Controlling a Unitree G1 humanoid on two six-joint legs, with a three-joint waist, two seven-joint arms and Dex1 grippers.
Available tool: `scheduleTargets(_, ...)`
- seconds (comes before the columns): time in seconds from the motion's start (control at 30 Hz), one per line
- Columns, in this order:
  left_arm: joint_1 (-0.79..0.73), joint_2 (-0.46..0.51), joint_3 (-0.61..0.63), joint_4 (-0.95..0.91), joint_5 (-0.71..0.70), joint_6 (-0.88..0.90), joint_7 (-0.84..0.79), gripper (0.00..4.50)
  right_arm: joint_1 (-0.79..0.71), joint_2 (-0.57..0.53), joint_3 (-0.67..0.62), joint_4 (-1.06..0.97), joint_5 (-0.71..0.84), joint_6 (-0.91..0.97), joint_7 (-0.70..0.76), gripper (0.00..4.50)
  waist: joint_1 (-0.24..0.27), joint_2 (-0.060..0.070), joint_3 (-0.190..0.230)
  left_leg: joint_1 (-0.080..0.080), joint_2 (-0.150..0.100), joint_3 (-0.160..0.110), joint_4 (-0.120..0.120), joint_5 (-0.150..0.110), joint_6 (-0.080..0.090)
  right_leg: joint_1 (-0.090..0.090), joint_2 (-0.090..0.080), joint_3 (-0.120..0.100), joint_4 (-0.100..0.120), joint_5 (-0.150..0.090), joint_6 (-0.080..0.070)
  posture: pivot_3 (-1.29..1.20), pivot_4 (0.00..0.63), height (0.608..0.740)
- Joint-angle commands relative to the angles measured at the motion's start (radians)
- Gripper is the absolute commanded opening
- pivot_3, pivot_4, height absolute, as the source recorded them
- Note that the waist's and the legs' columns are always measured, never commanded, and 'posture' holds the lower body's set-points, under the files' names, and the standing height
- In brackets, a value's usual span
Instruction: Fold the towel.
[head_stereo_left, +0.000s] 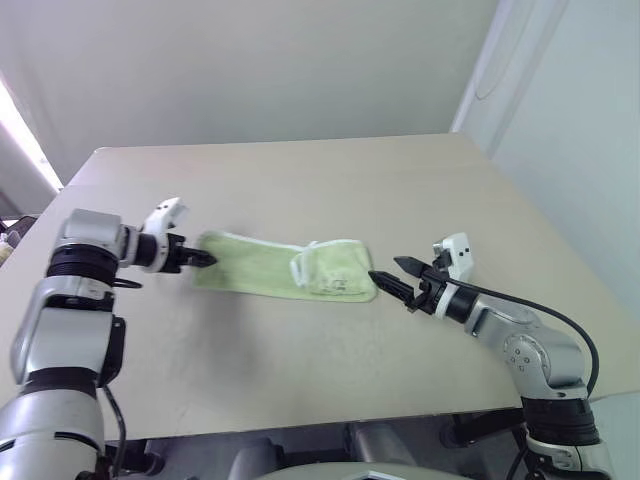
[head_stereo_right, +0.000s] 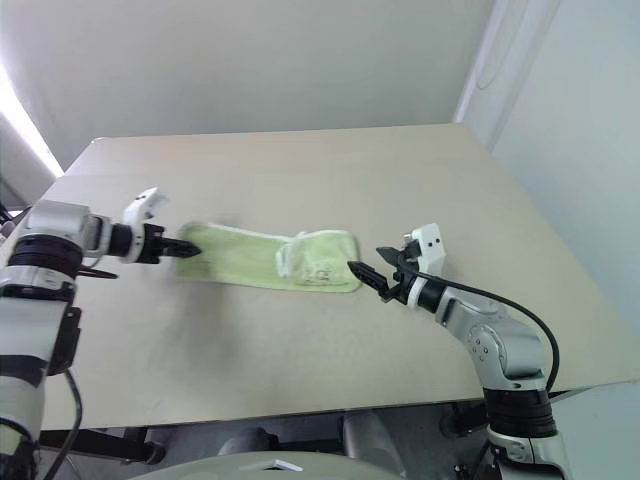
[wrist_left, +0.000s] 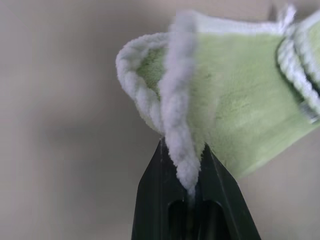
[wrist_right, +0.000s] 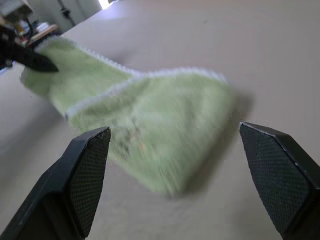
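Left hand (head_stereo_left: 205, 259) pinching towel (head_stereo_left: 285, 268) edge; right hand (head_stereo_left: 392, 274) spread beside it above table (head_stereo_left: 300, 180)

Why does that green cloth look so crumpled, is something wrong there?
The towel isn't lying flat: its end near the right gripper is folded over into a flap. The left gripper is shut on the other end's white edging, lifting it. Nothing looks torn or spilled on the table.
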Motion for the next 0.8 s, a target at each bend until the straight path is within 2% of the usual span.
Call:
scheduleTargets(0.03,-0.07,0.04,-0.029,0.026,0.052,-0.057,-0.061,0.02,-0.015,-0.013,0.015,-0.03,-0.004,-0.021,0.017,4.31,0.003,-0.002,0.0,0.0,0.0,0.0,0.0,0.0,0.0,0.0,0.0,0.0,0.0,0.0,0.0,0.0,0.0,0.712)
scheduleTargets(0.1,-0.101,0.031,-0.048,0.032,0.073,-0.055,-0.084,0.02,-0.021,-0.01,0.019,-0.023,-0.005,-0.023,0.019,4.31,0.012,-0.003,0.001,0.0,0.0,0.0,0.001,0.0,0.0,0.0,-0.001,0.0,-0.001,0.0,0.0,0.0,0.0,0.712)
scheduleTargets(0.27,-0.178,-0.078,-0.077,-0.063,0.053,0.057,-0.145,0.02,-0.034,-0.005,0.032,-0.012,-0.012,-0.019,0.015,4.31,0.03,-0.005,0.002,-0.002,0.0,0.0,0.001,0.0,0.0,0.0,-0.001,-0.001,-0.001,0.0,0.0,0.0,0.0,0.712)
scheduleTargets(0.47,-0.172,-0.163,-0.124,-0.229,0.021,0.163,-0.175,0.02,-0.024,-0.005,0.016,-0.023,-0.004,-0.005,0.0,4.31,0.021,-0.005,0.003,-0.002,0.0,0.001,0.0,0.0,0.0,-0.002,0.0,0.0,-0.001,0.0,0.0,0.0,0.0,0.712)
scheduleTargets(0.8,-0.267,-0.325,-0.159,-0.166,-0.024,0.263,-0.14,0.02,0.029,-0.012,-0.013,-0.077,0.02,0.01,-0.022,4.31,0.019,-0.005,0.003,-0.001,0.0,0.001,0.001,0.0,0.0,-0.001,0.0,0.0,0.0,0.0,0.001,0.0,0.0,0.712)
